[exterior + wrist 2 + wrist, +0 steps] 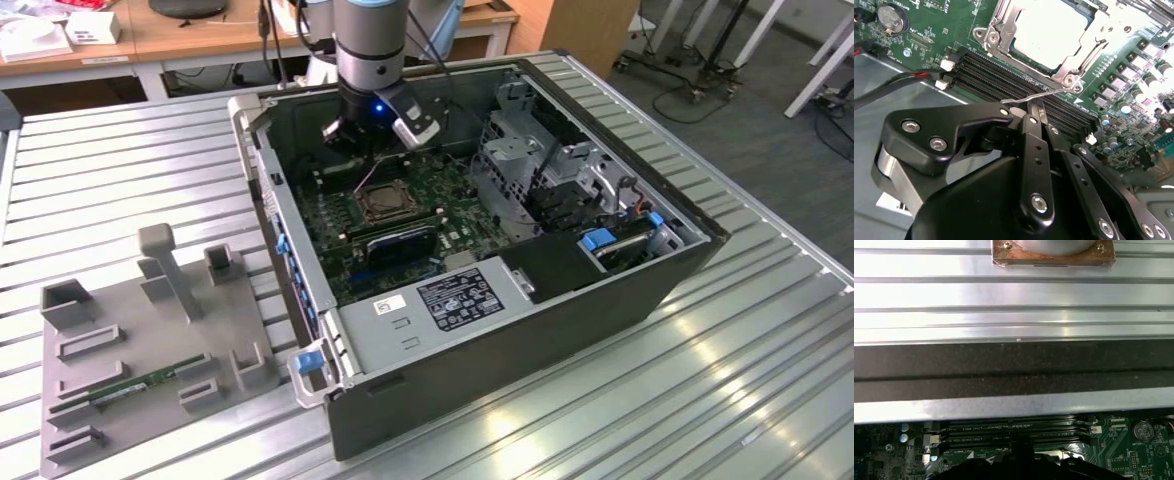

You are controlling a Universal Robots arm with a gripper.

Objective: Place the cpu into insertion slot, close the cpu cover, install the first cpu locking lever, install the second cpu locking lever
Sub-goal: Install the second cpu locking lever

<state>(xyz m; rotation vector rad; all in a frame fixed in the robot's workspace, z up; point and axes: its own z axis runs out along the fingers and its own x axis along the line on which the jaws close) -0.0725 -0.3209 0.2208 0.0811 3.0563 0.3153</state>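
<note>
In the second wrist view the cpu (1049, 27) lies flat in the insertion slot (1066, 75), its pale metal face up. The cpu cover (999, 32) is down around it as a silvery frame. A thin wire locking lever (1051, 91) slants out from the socket's corner, over the memory slots towards my gripper (1033, 111). The black fingers are shut together, and their tips sit at the lever's free end; I cannot tell whether they touch it. In the exterior view the gripper (374, 150) hangs inside the open computer case, just behind the socket (387, 202).
Long black memory slots (1004, 82) run between the gripper and the socket. A red and black cable (899, 82) and a coin battery (893, 17) lie nearby. The case walls (287, 230) and drive cage (534, 160) hem in the board. A grey fixture (147, 350) holds a green memory stick (147, 382).
</note>
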